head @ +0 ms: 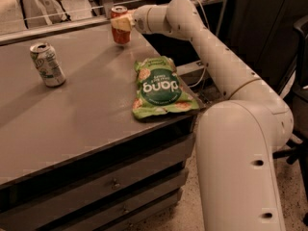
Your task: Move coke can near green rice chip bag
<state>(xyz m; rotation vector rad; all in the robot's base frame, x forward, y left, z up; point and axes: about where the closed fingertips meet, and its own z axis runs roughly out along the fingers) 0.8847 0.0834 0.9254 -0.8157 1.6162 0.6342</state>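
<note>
The coke can (pixel 120 32), red with a silver top, is upright at the far edge of the grey table (pixel 86 119). My gripper (pixel 122 23) reaches in from the right and is shut around the can's upper part, its pale fingers (pixel 124 22) lying across the can. The green rice chip bag (pixel 159 86) lies flat near the table's right front corner, well in front of the can and apart from it.
A white-and-green can (pixel 47 64) stands on the left side of the table. A rail (pixel 53 27) runs along the table's far edge. My arm (pixel 226 66) spans the table's right side, and drawers (pixel 115 182) sit below the front edge.
</note>
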